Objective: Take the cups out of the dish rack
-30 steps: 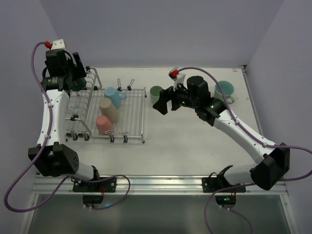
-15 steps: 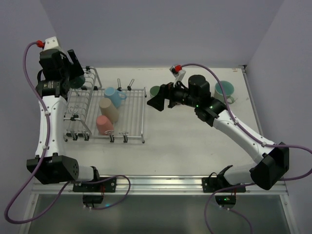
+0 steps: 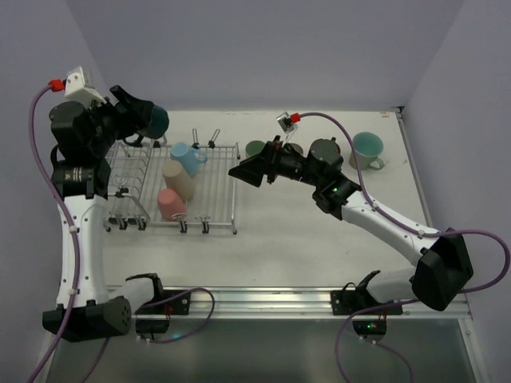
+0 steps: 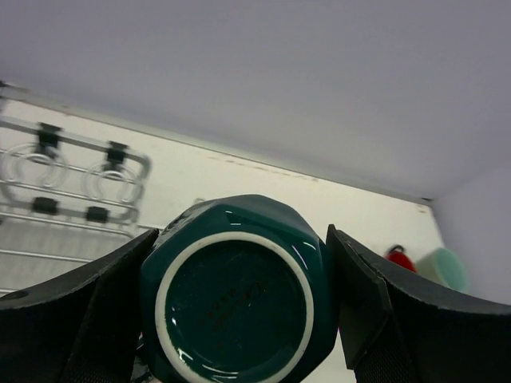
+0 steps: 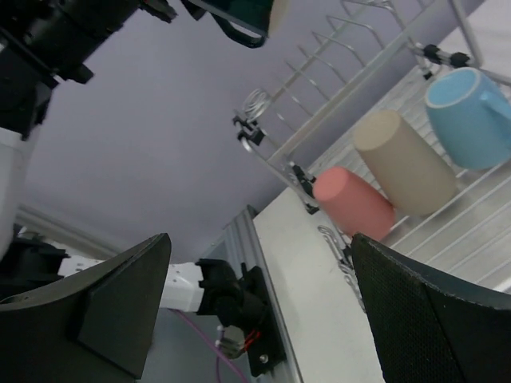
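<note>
My left gripper is shut on a dark teal cup, held in the air above the back left of the dish rack. The left wrist view shows the teal cup's base squeezed between both fingers. On the silver wire rack's flat tray lie a light blue cup, a beige cup and a pink cup. My right gripper is open and empty, hovering at the rack's right edge. From the right wrist I see the pink cup, beige cup and light blue cup.
A green cup stands on the table behind my right gripper. A pale teal mug stands at the back right. The rack's taller slotted section is at its left side. Walls close in at the back and both sides.
The left arm has risen and turned, lifting the teal cup out of the rack's slotted section. The right gripper has swung left and now points at the rack.
</note>
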Tool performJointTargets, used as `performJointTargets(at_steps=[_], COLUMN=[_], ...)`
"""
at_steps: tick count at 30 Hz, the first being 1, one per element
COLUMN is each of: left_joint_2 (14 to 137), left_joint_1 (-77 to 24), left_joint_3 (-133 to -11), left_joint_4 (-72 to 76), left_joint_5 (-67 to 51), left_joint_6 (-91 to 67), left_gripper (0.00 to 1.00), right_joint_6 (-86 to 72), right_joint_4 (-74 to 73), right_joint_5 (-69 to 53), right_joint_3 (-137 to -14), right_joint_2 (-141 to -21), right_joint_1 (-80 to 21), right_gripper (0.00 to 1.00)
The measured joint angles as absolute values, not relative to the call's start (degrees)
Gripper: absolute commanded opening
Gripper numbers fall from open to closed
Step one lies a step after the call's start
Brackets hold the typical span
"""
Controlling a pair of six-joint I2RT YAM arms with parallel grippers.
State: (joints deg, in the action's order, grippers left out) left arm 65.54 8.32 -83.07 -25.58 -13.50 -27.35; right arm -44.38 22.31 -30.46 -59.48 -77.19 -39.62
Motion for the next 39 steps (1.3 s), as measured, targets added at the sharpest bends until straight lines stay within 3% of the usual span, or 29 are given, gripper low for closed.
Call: performJointTargets(at_steps=[9,16,23,33,34,37,38,39], left_joint_2=[52.73,48.60,44.73,44.66,44.73,45.12,45.39,45.67], left_joint_1=[1.39,-3.64,-4.47,-9.02,-10.04,-12.29,-13.17,-13.98], left_joint_3=[-61.78,-53.65,-48.93,-44.12,-43.72,-42.41,-42.17,-41.98], left_joint_4=[-8.47,0.54,9.69,14.55,15.35,17.19,17.72,18.65], left_joint_5=[-27.97,-31.40,-32.91,-32.51,-32.08,-29.43,-28.58,-27.77], left_joint_6=[-41.54,-49.12,-54.70,-57.91,-58.00,-58.19,-58.57,-59.77], left_gripper=[0.00,0.00,0.00,0.00,0.00,0.00,0.02,0.12], right_joint_6=[-48.66,-50.54,-52.71,-56.55,-56.95,-58.63,-59.29,-60.29], right_joint_4=[34.52,36.64,38.94,43.53,43.97,45.84,46.54,47.88], right_joint_5=[-31.22,-31.11,-31.33,-33.15,-33.32,-34.30,-34.57,-34.98], right_joint_3=[-58.98,-60.77,-61.12,-64.93,-64.95,-64.90,-64.71,-64.20], right_joint_2=[-77.95,-82.11,-84.12,-87.83,-88.18,-88.64,-88.64,-88.60], right_joint_1=[-43.16,-43.79,-44.84,-45.32,-45.32,-45.34,-45.34,-45.21], right_gripper=[0.95,0.93,0.81,0.54,0.44,0.29,0.14,0.07])
